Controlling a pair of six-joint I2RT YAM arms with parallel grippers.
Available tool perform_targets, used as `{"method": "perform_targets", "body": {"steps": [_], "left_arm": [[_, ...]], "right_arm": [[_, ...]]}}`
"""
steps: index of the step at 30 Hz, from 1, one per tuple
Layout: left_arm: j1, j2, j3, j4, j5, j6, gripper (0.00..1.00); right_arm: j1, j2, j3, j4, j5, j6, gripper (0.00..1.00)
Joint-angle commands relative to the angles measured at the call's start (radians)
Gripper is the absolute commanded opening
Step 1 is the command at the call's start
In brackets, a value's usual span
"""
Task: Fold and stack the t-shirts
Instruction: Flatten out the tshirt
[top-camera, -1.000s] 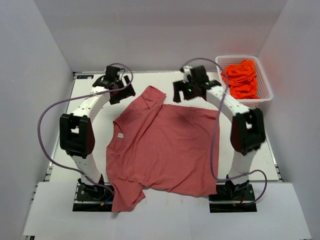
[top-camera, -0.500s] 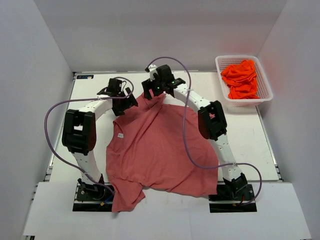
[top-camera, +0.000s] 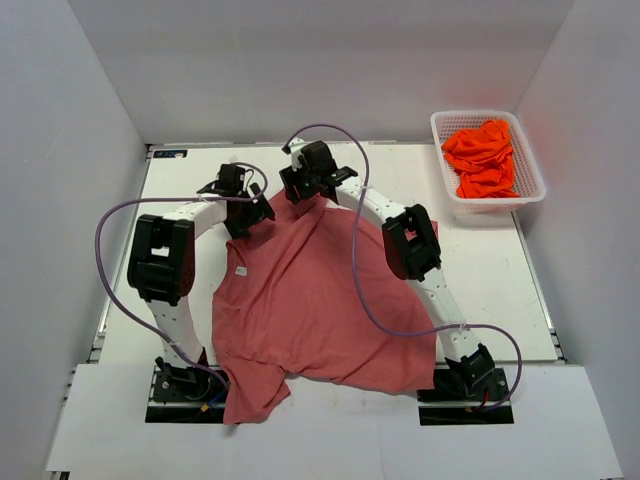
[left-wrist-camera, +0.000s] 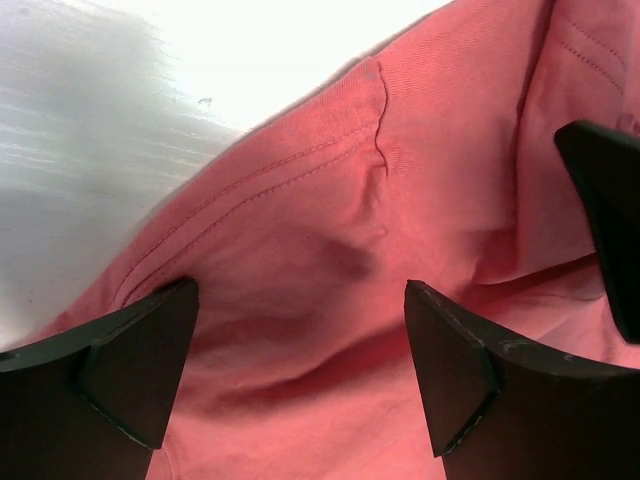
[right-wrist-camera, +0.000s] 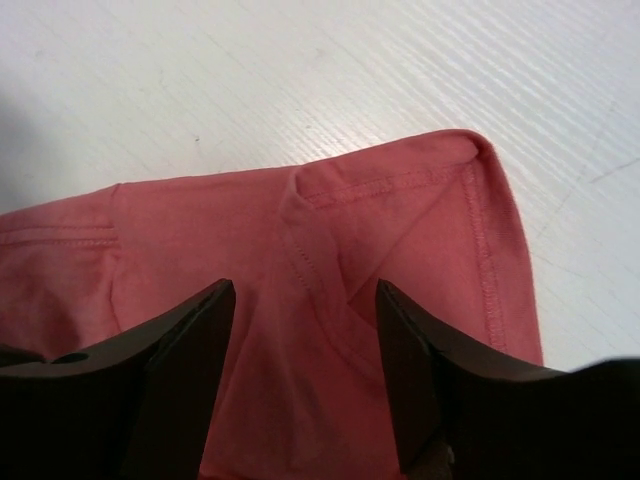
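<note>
A large rose-red t-shirt (top-camera: 320, 300) lies spread on the white table, its small white neck label (top-camera: 240, 270) at the left. My left gripper (top-camera: 250, 213) is open, low over the shirt's far-left shoulder; cloth (left-wrist-camera: 330, 280) lies between its fingers (left-wrist-camera: 445, 365). My right gripper (top-camera: 303, 195) is open over the far sleeve, whose hemmed corner (right-wrist-camera: 430, 230) shows between its fingers (right-wrist-camera: 185, 345). Bright orange t-shirts (top-camera: 482, 157) lie bunched at the far right.
A white mesh basket (top-camera: 531, 190) holds the orange shirts at the far right corner. Grey walls close in the table on three sides. Purple cables loop from both arms. The right arm reaches across the shirt's far edge.
My right arm has swung left from beside the basket to the shirt's far sleeve. My left gripper has shifted right and down onto the shirt's shoulder. The shirt lies as before.
</note>
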Motion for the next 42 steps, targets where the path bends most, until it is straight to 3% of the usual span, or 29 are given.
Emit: {"method": "perform_targets", "body": {"steps": [1,6,13,15,16,18,19,22,39,41,42], "left_arm": [[-0.003,-0.009,-0.082,-0.035,0.009,-0.027,0.94],[-0.003,-0.018,-0.093,-0.035,0.009,-0.027,0.94],[-0.003,-0.009,-0.075,-0.044,0.018,-0.027,0.93],[-0.003,-0.009,-0.075,-0.044,0.018,-0.027,0.93],[-0.003,-0.009,-0.075,-0.044,0.018,-0.027,0.93],[-0.003,-0.034,-0.098,-0.044,0.009,-0.036,0.93],[-0.003,-0.034,-0.098,-0.044,0.009,-0.036,0.93],[-0.003,-0.052,-0.121,-0.053,-0.032,-0.036,0.91],[-0.003,-0.072,-0.158,-0.130,-0.103,-0.084,0.90],[-0.003,-0.081,-0.158,-0.130,-0.103,-0.084,0.90],[-0.003,-0.081,-0.158,-0.130,-0.103,-0.084,0.90]], "right_arm": [[0.000,0.017,0.021,0.038,0.049,-0.023,0.64],[0.000,0.026,0.019,0.039,0.031,-0.029,0.53],[0.009,0.033,0.016,-0.003,-0.043,-0.058,0.56],[0.009,0.026,-0.001,0.001,-0.020,-0.038,0.47],[0.007,0.020,-0.004,0.024,0.000,-0.017,0.35],[0.007,-0.004,-0.028,0.044,0.043,-0.006,0.25],[0.004,-0.010,-0.035,0.074,0.069,0.006,0.13],[-0.002,-0.049,-0.053,0.131,0.137,0.046,0.00],[-0.057,-0.063,-0.068,0.170,0.372,0.180,0.00],[-0.068,-0.067,-0.075,0.148,0.330,0.191,0.15],[-0.075,-0.073,-0.081,0.154,0.304,0.191,0.17]]}}
